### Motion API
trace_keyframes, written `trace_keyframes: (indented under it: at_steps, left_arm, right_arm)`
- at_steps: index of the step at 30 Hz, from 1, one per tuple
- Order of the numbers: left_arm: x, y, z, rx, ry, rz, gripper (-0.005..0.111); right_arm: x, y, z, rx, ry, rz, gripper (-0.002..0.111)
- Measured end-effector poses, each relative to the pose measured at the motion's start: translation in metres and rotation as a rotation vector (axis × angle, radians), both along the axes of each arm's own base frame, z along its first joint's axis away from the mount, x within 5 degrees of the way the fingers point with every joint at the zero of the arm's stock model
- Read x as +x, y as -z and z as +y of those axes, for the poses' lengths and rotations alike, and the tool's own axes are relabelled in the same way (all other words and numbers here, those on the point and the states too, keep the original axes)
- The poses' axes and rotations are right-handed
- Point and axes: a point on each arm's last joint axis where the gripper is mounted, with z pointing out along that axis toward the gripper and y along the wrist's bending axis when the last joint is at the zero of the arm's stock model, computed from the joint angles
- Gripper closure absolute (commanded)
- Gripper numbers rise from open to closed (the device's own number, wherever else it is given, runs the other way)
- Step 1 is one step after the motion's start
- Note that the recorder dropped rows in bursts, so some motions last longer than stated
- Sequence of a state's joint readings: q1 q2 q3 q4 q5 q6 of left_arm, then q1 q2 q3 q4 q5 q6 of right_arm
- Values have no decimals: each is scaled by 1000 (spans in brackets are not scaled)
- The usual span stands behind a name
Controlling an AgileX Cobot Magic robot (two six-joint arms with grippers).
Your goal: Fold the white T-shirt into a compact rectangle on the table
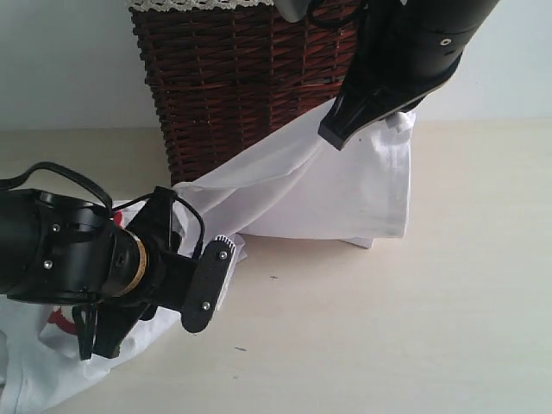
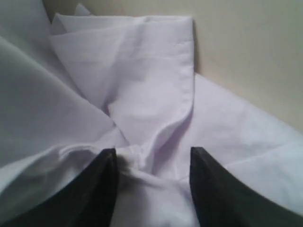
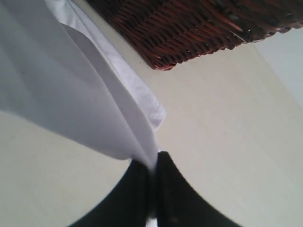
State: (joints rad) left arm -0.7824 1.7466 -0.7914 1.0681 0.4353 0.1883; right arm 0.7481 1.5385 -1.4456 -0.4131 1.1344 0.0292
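Aloft, the right end effector [image 3: 152, 163] clamps an edge of the white T-shirt [image 1: 328, 194]; the left end effector [image 2: 151, 158], jaws apart, straddles bunched cloth on the tabletop [image 1: 388, 328].

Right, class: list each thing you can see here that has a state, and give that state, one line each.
T-shirt, not folded; one edge lifted, the rest crumpled on the table.
Right claw, shut on the T-shirt's edge, raised.
Left claw, open, astride bunched T-shirt cloth.
Basket, upright, behind the T-shirt.
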Motion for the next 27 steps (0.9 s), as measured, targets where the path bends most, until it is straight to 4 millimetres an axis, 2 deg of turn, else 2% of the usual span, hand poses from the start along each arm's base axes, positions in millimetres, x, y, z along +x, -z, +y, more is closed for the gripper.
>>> trace_keyframes:
  at_steps: [2, 4, 9, 13, 17, 19, 21, 23, 27]
  left_arm:
    - [2, 4, -1, 12, 8, 3, 84]
    - [4, 5, -3, 18, 14, -1, 106]
    - [5, -3, 5, 78, -41, -32, 106]
    - [-7, -30, 6, 32, -89, -42, 107]
    - [-35, -66, 8, 41, -42, -29, 107]
    - [-45, -83, 15, 82, -40, -54, 107]
    - [-52, -102, 31, 109, -85, -83, 107]
    - [-60, -116, 38, 50, -106, -81, 107]
    - [-77, -152, 36, -211, -71, -30, 107]
  right_arm:
    - [0, 0, 0, 0, 0, 0, 108]
    - [0, 0, 0, 0, 0, 0, 108]
    - [0, 0, 0, 0, 0, 0, 108]
    - [0, 0, 0, 0, 0, 0, 108]
    - [1, -1, -1, -12, 0, -11, 108]
    - [1, -1, -1, -15, 0, -14, 108]
    - [1, -1, -1, -15, 0, -14, 108]
    - [1, -1, -1, -15, 0, -14, 108]
    - [1, -1, -1, -15, 0, -14, 108]
